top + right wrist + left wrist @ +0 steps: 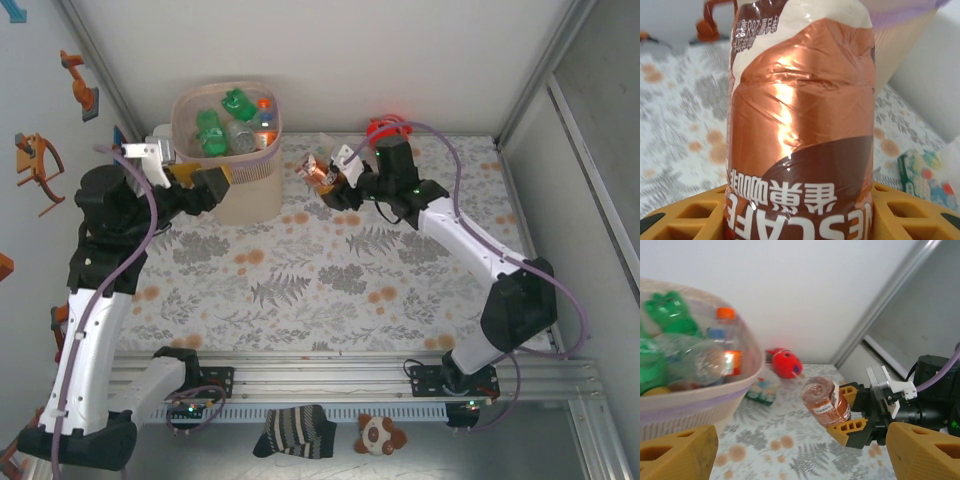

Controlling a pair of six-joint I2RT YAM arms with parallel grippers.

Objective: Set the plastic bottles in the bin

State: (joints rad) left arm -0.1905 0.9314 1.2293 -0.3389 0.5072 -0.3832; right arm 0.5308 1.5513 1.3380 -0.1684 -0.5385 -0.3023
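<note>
Left tool (208, 186): fingers apart, empty, just beside bin's near-left wall. Bin (252, 198), far left on surface (320, 290): green and clear bottles (226, 127) inside. Right tool (336, 180): clamped on copper-labelled bottle (320, 174), held just right of bin.

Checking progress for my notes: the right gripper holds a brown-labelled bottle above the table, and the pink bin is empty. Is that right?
Not quite: the bin is not empty. The top view shows green and clear bottles already lying in it. The right gripper does hold the brown-labelled bottle above the table.
</note>
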